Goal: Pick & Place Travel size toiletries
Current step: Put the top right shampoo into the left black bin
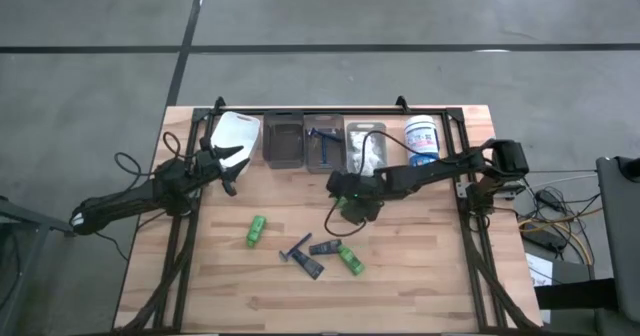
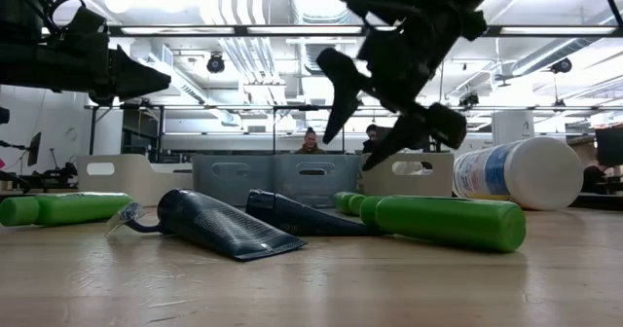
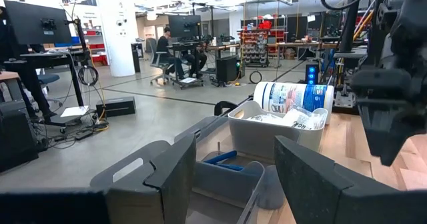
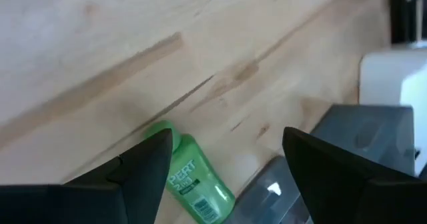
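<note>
My right gripper [image 1: 350, 206] [image 2: 382, 113] hangs open above the middle of the table. One green bottle [image 4: 195, 179] lies on the wood below and between its fingers [image 4: 227, 141], untouched. Two more green bottles [image 1: 256, 230] [image 1: 350, 260] lie nearer the near edge, with a dark razor [image 1: 297, 248] and dark tubes [image 1: 325, 248] [image 1: 312, 267] between them. A blue razor [image 1: 323, 146] lies in one clear bin, and the clear packets [image 1: 366, 154] in the bin next to it. My left gripper [image 1: 232, 164] [image 3: 233, 177] waits open beside the white bin [image 1: 237, 136].
A row of bins stands along the far edge: white, dark [image 1: 283, 142], then two clear ones. The white tub with a blue label [image 1: 422, 140] lies at the row's right end. Bare wood shows at the table's near left and near right. People sit in the room beyond.
</note>
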Motion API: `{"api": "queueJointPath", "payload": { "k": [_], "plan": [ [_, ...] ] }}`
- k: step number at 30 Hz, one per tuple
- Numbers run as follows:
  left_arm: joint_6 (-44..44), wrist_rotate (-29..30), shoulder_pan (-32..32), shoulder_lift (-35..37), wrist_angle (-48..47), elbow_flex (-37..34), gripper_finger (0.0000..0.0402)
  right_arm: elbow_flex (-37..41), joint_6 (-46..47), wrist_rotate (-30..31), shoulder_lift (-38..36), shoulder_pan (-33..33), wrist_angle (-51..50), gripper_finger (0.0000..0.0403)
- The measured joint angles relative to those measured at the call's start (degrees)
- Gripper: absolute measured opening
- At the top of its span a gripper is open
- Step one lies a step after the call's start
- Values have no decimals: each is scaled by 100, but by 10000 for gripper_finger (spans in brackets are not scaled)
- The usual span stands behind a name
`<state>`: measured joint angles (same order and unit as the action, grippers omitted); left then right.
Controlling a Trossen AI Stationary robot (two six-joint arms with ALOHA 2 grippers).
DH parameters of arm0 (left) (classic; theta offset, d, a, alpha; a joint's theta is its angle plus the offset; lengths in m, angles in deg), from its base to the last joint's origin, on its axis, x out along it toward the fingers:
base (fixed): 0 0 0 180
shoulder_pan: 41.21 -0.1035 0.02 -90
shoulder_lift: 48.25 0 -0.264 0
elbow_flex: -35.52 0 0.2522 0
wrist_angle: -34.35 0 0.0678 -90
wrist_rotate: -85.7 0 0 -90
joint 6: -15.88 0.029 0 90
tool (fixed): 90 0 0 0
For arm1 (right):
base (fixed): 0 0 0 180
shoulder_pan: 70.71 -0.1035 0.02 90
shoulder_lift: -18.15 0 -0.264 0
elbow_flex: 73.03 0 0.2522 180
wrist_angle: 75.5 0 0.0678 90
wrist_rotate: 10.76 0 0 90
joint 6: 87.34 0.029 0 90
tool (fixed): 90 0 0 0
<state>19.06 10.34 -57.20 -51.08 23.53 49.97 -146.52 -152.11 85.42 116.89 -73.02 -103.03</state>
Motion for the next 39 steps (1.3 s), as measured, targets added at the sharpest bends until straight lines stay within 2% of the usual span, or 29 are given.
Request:
{"api": "queueJointPath", "payload": {
  "k": [6,14,18,29,39],
  "plan": [
    [0,-3,4,0,0,-2,206,7,-288,-7,367,-7,236,260],
    [0,-1,2,-2,-1,0,206,4,-464,-4,412,-21,449,235],
    [0,1,2,-2,0,-2,206,-168,-497,130,416,-33,-12,225],
    [0,-1,-4,0,0,-2,207,-773,-1316,431,475,-31,-1168,210],
    [0,-1,-2,0,0,0,207,-1362,-1528,621,1028,-8,-1810,224]
  ]
}}
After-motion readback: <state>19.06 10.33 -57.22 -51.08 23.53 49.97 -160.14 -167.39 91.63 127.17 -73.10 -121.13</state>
